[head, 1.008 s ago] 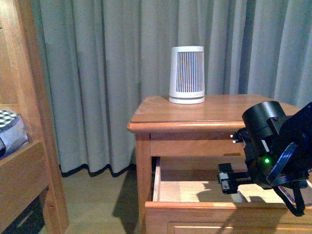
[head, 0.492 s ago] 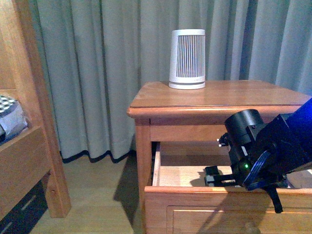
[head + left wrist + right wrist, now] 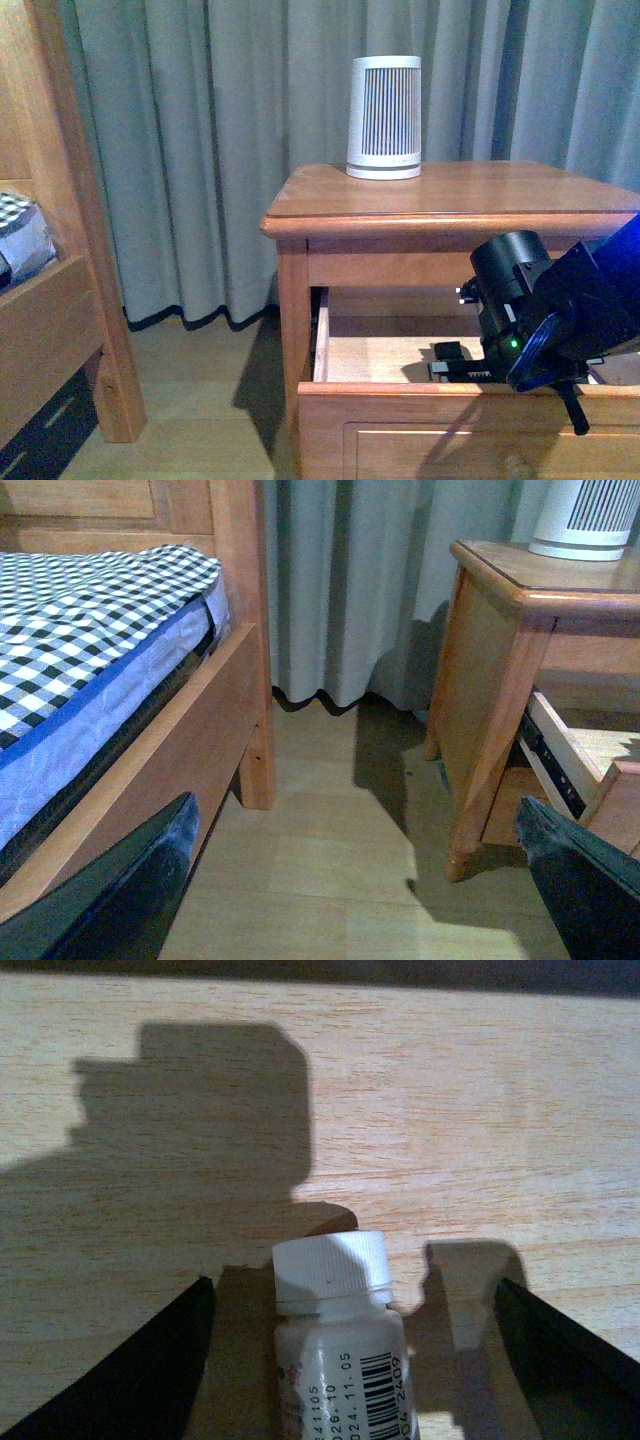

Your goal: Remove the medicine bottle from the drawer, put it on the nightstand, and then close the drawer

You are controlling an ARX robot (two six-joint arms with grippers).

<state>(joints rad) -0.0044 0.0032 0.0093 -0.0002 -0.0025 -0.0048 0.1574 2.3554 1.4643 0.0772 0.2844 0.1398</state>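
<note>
The medicine bottle point(image 3: 340, 1350), white with a ribbed cap and a barcode label, lies on the pale floor of the drawer point(image 3: 450, 1110). My right gripper point(image 3: 352, 1290) is open around it, one dark finger on each side, and neither finger touches it. In the front view the right gripper point(image 3: 450, 362) reaches into the open upper drawer point(image 3: 400, 405) of the nightstand point(image 3: 450, 195); the bottle is hidden there. My left gripper point(image 3: 355, 810) hangs open over the floor beside the nightstand point(image 3: 490, 630), with nothing between its fingers.
A white ribbed cone point(image 3: 384, 118) stands at the back of the nightstand top. A wooden bed frame point(image 3: 60, 250) with a checked mattress point(image 3: 90, 610) is to the left. Grey curtains point(image 3: 200, 150) hang behind. Wooden floor point(image 3: 330, 850) lies between bed and nightstand.
My right arm has sunk lower, so its gripper sits deeper inside the open drawer. The front view has shifted, showing more of the drawer front.
</note>
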